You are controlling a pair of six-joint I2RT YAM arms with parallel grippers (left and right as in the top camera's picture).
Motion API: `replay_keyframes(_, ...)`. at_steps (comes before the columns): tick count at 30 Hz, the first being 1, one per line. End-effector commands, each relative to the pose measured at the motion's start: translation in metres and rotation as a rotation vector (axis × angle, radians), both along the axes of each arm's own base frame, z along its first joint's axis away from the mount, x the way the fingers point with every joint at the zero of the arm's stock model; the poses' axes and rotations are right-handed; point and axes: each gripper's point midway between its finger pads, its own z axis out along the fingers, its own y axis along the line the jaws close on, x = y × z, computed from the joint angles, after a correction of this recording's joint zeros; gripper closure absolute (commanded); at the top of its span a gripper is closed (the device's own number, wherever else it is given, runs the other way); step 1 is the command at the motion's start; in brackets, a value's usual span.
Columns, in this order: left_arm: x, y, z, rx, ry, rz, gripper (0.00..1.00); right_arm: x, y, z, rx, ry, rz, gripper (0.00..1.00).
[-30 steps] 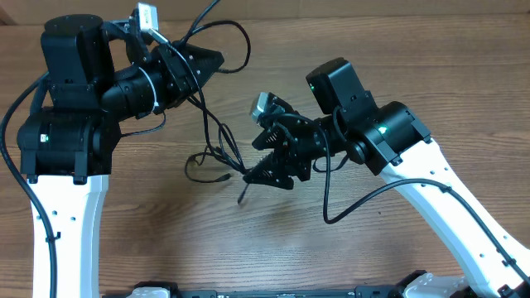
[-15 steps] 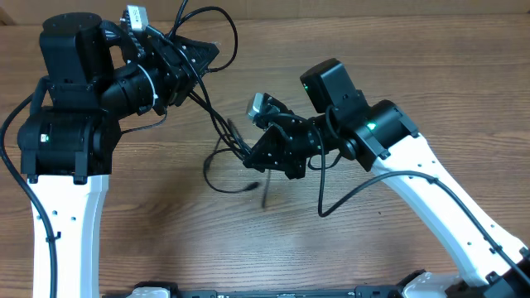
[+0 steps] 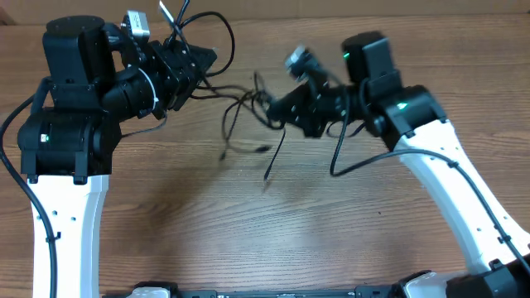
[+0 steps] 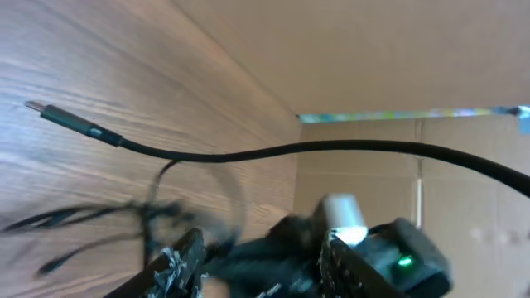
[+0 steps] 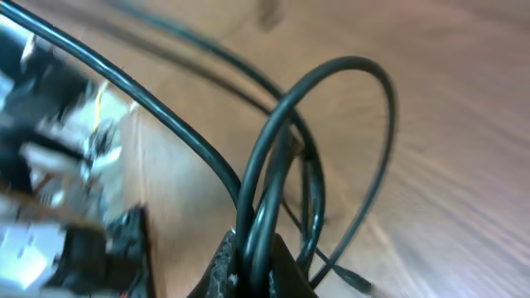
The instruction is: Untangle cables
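Spanning left tool (image 3: 209, 60) and right tool (image 3: 275, 106), cables (image 5: 263, 186), both clamped on them.

Overhead looks straight down at the bench (image 3: 248, 240); each wrist view peers closely past its jaws, sharing the cables (image 3: 248, 99).

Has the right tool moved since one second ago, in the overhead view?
Yes. The right tool, shut on the cables, has moved toward the cardboard wall at the top of the view, pulling the cables along.
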Motion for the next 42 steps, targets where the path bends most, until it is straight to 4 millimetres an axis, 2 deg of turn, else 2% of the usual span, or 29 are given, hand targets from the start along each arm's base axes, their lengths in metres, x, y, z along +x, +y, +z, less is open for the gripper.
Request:
replay_keyframes(1, -0.003, 0.009, 0.006, 0.063, -0.037, 0.036, 0.72, 0.022, -0.018, 0.008, 0.052, 0.092, -0.144, 0.96)
replay_keyframes(5, -0.005, 0.019, -0.007, 0.119, 0.006, 0.079, 0.71, 0.051, -0.045, 0.023, 0.096, 0.072, -0.287, 0.96)
replay_keyframes(14, -0.008, 0.041, -0.032, 0.219, 0.095, 0.179, 0.68, 0.078, -0.117, 0.074, 0.179, -0.057, -0.519, 0.96)
replay_keyframes(20, -0.012, 0.052, -0.049, 0.271, 0.153, 0.217, 0.66, 0.076, -0.169, 0.113, 0.174, -0.199, -0.707, 0.96)
replay_keyframes(24, -0.014, 0.054, -0.057, 0.290, 0.172, 0.218, 0.66, 0.068, -0.208, 0.136, 0.165, -0.284, -0.844, 0.96)
replay_keyframes(27, -0.015, 0.058, -0.063, 0.310, 0.193, 0.232, 0.62, 0.057, -0.228, 0.152, 0.169, -0.334, -0.903, 0.96)
replay_keyframes(29, -0.015, 0.060, -0.068, 0.324, 0.201, 0.233, 0.59, 0.049, -0.237, 0.161, 0.174, -0.362, -0.926, 0.96)
replay_keyframes(31, -0.016, 0.059, -0.074, 0.326, 0.215, 0.230, 0.43, 0.041, -0.240, 0.169, 0.179, -0.386, -0.935, 0.96)
replay_keyframes(32, -0.016, 0.059, -0.076, 0.327, 0.220, 0.229, 0.38, 0.038, -0.240, 0.173, 0.182, -0.397, -0.936, 0.96)
replay_keyframes(35, -0.016, 0.060, -0.086, 0.348, 0.230, 0.210, 0.03, 0.028, -0.238, 0.186, 0.196, -0.440, -0.931, 0.96)
replay_keyframes(38, -0.015, 0.059, -0.092, 0.366, 0.239, 0.188, 0.00, 0.022, -0.233, 0.191, 0.208, -0.452, -0.902, 0.96)
replay_keyframes(42, -0.013, 0.050, -0.092, 0.328, 0.237, 0.149, 0.00, 0.012, -0.210, 0.184, 0.235, -0.396, -0.763, 0.96)
